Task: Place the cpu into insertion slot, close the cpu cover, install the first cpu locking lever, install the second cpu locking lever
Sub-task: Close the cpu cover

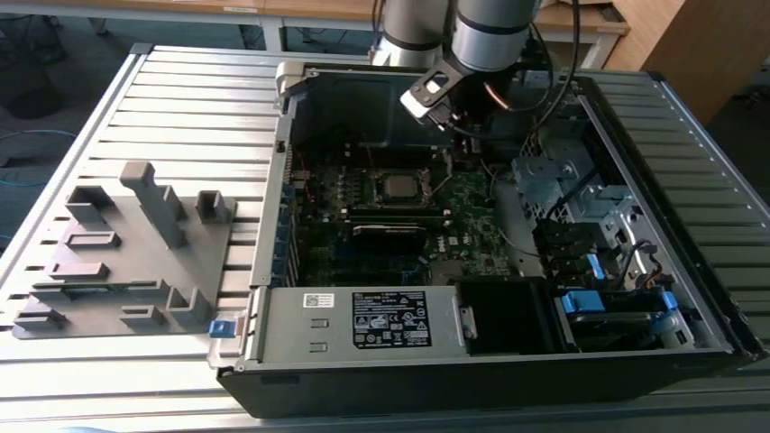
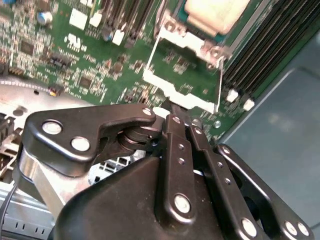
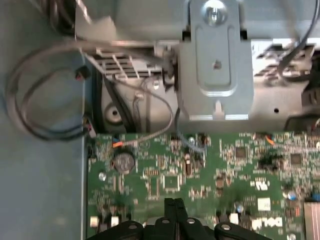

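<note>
"Starting at the gripper, what do we see?"

"We see its two black fingers pressed together with nothing between them, hanging over the green board."

"And in the second wrist view?"

"There we find the tips just beside the nearest edge of the cover, which is swung open off the chip; we cannot tell whether they touch."

"Where does the chip lie?"

"We see it flat in its socket beyond the cover, pale metal top bare, inside the open computer case on the slatted table. The arm leans in over the case."
</note>
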Controlling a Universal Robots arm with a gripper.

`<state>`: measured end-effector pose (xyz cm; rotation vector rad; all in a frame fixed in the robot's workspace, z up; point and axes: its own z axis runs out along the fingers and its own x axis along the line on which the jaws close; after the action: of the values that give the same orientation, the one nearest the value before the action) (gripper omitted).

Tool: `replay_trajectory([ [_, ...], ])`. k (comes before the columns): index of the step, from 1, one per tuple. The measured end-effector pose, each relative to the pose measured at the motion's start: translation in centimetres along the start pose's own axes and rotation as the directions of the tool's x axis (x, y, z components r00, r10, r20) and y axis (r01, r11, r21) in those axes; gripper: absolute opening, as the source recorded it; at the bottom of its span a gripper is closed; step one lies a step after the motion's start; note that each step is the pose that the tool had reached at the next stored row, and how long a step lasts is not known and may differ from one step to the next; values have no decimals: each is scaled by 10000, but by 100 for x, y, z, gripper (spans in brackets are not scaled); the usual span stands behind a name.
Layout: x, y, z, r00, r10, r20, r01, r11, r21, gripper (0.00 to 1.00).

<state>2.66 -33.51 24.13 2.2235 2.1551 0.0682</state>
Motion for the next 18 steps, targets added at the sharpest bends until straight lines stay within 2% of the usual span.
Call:
replay_trajectory([
  [5, -5, -186, -11, 10000, 0, -5, 0, 10000, -85, 11],
  [8, -8, -267, -16, 10000, 1, -6, -1, 9999, -121, 11],
  [15, -11, -374, -22, 10000, 1, -4, -1, 9999, -124, 11],
  [18, -12, -381, -22, 10000, -1, -4, 1, 9999, -125, 11],
])
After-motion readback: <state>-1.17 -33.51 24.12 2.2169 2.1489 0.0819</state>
